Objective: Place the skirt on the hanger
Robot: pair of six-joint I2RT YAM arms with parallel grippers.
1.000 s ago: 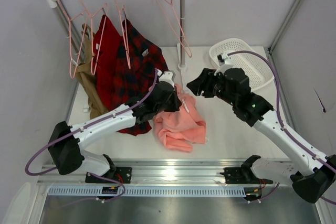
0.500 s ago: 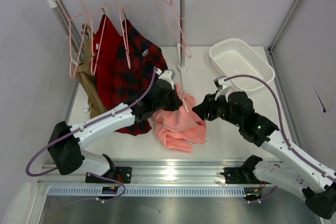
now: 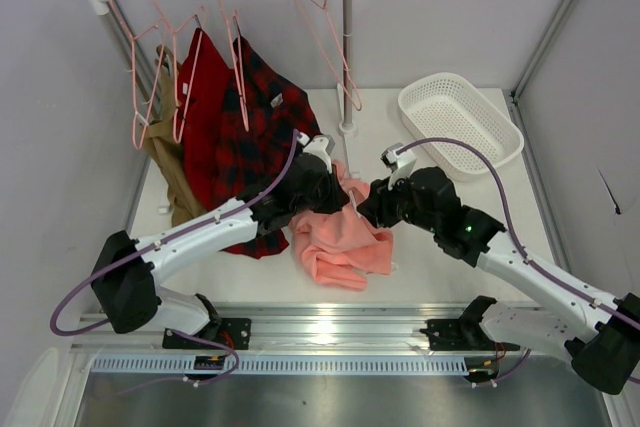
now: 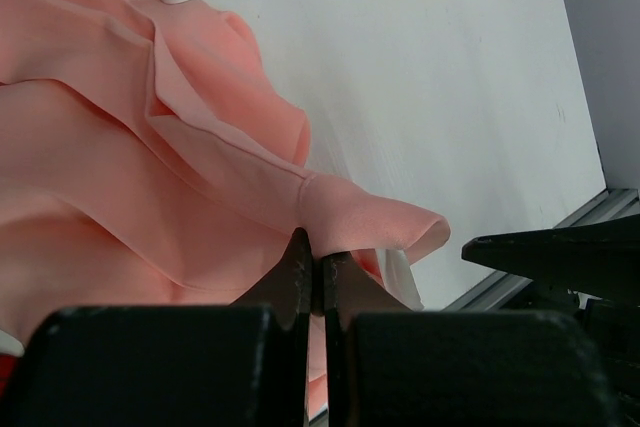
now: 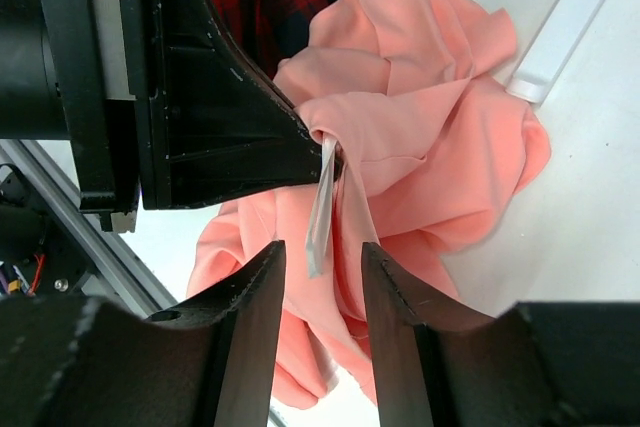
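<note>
one skirt fold — pinched in left claw.

Lab test cell: grey panel walls, aluminium base rail.

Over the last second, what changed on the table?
The right arm moved away from the basket, nearer and leftward, to the skirt, jaws open at the pinched fold. The left arm stayed put, jaws shut on the skirt, which hasn't shifted.

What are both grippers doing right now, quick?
Left gripper: closed on a fold of the soft salmon-pink cloth skirt.
Right gripper: open, holding nothing, right by the skirt.
</note>
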